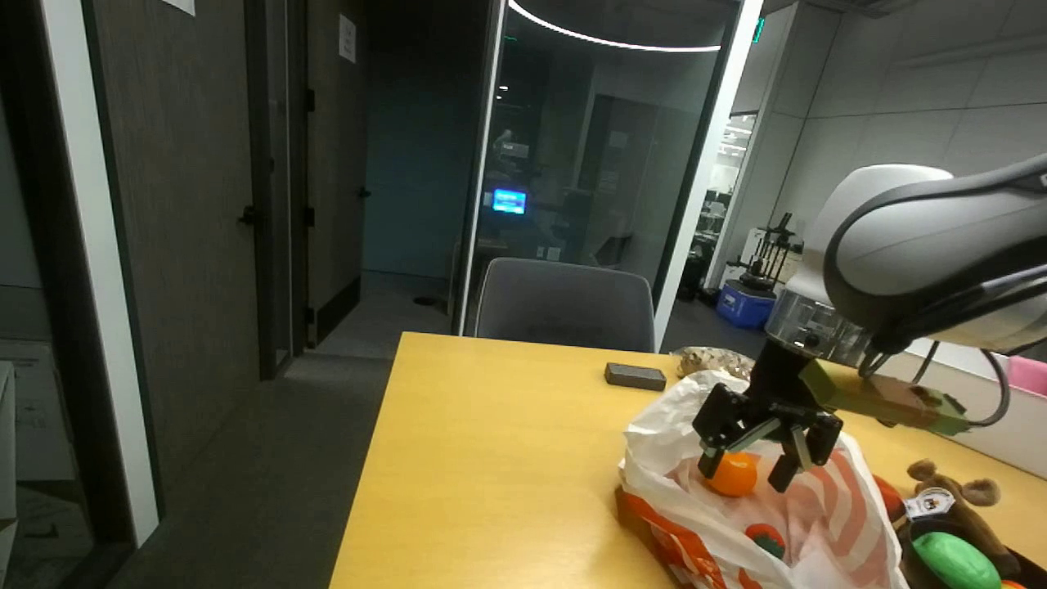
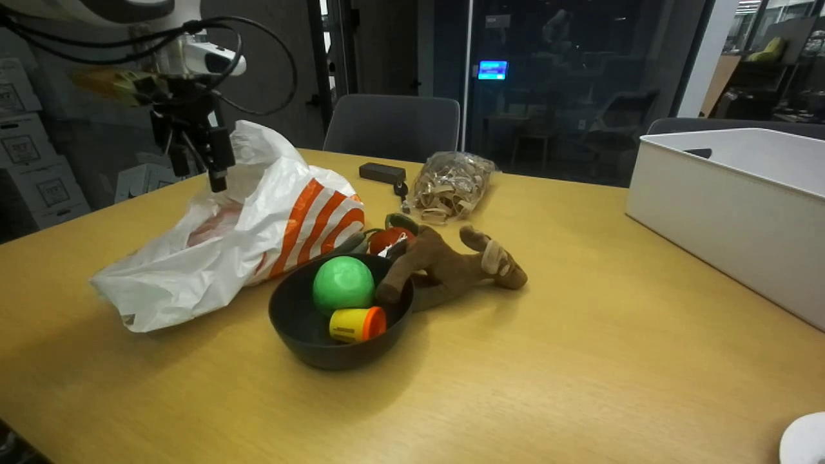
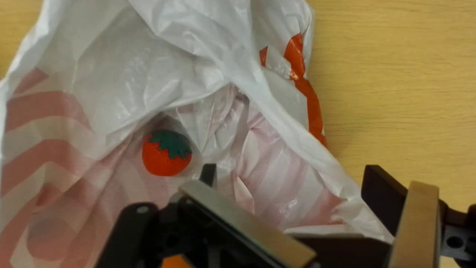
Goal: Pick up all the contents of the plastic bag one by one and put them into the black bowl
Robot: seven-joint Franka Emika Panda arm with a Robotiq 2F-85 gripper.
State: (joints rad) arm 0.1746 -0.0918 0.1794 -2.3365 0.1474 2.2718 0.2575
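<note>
The plastic bag [image 2: 265,222] is glossy, the bowl [image 2: 332,356] matt, perhaps plastic.

Two fruits [image 1: 732,474] are lying in one bag [image 2: 283,219]; in an exterior view, one bowl [image 2: 335,356] at its four o'clock is holding one green fruit [image 2: 343,283], one tub [image 2: 356,324].

The end effector [image 1: 747,466] partly hides the orange item [image 1: 736,478].

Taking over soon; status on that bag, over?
Gripper open, empty. Round orange toy, strawberry-like toy inside plastic bag. Bag's loose rim might snag fingers.
</note>
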